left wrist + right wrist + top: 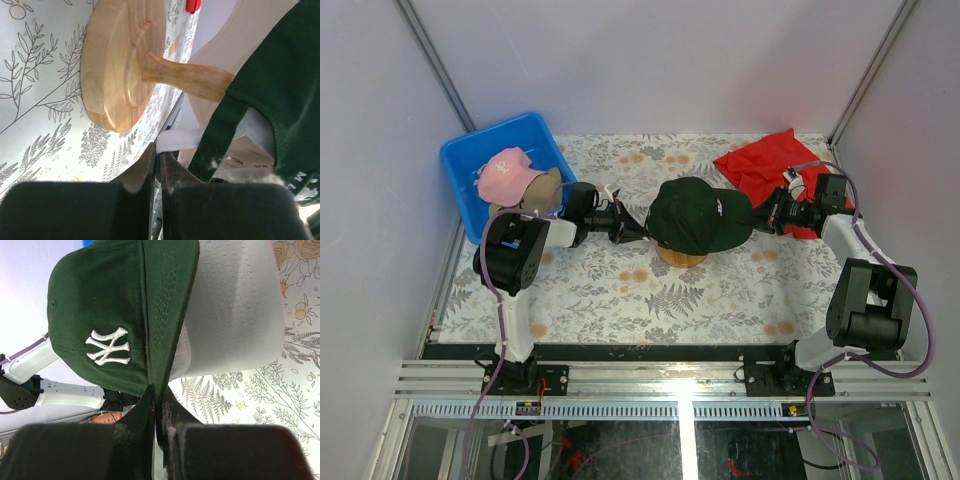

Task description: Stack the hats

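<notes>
The green cap (698, 215) sits over the white cap (235, 305) on the wooden stand (680, 258), mid-surface (620, 295). The left tool (636, 230) is pinched tight on a white strap and the right tool (758, 216) on the green brim. An uneven tug could topple the stand.

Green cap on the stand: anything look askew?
Slightly. The green cap sits over the white cap on the wooden stand, but the brims are not nested: in the right wrist view the white brim shows apart from the green brim, whose edge the right fingers pinch.
</notes>
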`<state>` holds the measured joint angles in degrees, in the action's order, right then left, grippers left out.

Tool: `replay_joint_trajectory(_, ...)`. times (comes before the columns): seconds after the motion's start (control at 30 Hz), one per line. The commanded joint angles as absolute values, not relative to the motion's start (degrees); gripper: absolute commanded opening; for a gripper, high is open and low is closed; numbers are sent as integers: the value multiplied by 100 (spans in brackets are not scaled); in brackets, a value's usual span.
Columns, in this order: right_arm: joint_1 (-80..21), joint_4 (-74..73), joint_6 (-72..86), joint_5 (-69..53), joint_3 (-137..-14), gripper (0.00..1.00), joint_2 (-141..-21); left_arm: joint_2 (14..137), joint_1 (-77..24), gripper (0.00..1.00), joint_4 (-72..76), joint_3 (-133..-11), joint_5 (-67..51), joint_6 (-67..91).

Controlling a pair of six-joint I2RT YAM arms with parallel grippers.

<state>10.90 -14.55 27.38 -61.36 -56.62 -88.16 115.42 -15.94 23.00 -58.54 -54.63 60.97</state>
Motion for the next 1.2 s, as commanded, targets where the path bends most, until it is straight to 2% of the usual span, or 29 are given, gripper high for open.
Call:
replay_joint_trajectory(0.0,1102,-2165,2322,-4869,-5700,0,-8956,11485,-1345,0,3123,-5620,-5281,6994)
replay_joint_trajectory(0.2,1098,-2184,2342,-4879,-5746,0,-8980,11441,-1322,6,4066,-5502,-5360,7568)
replay_joint_trajectory(0.3,1085,-2195,2355,-4886,-5774,0,-8991,11406,-1280,20,4091,-5457,-5278,7584)
replay_joint_trajectory(0.43,1077,-2215,2362,-4887,-5811,0,-9008,11355,-1270,32,4180,-5428,-5196,7640)
replay_joint_trajectory(0.67,1037,-2206,2381,-4896,-5836,0,-9042,11348,-1218,31,4920,-5270,-5104,8082)
replay_joint_trajectory(0.77,1028,-2206,2393,-4904,-5846,0,-9053,11379,-1200,23,5264,-5175,-5107,8293)
replay_joint_trajectory(0.87,1009,-2212,2390,-4913,-5861,0,-9068,11447,-1196,5,5748,-5042,-5108,8540)
replay_joint_trajectory(0.97,995,-2228,2391,-4914,-5895,0,-9086,11578,-1173,1,6571,-4914,-5127,9006)
replay_joint_trajectory(1.03,985,-2241,2388,-4917,-5913,0,-9103,11690,-1177,3,7080,-4912,-5187,9333)
replay_joint_trajectory(1.17,958,-2250,2386,-4917,-5922,0,-9114,11776,-1152,22,7486,-4886,-5205,9527)
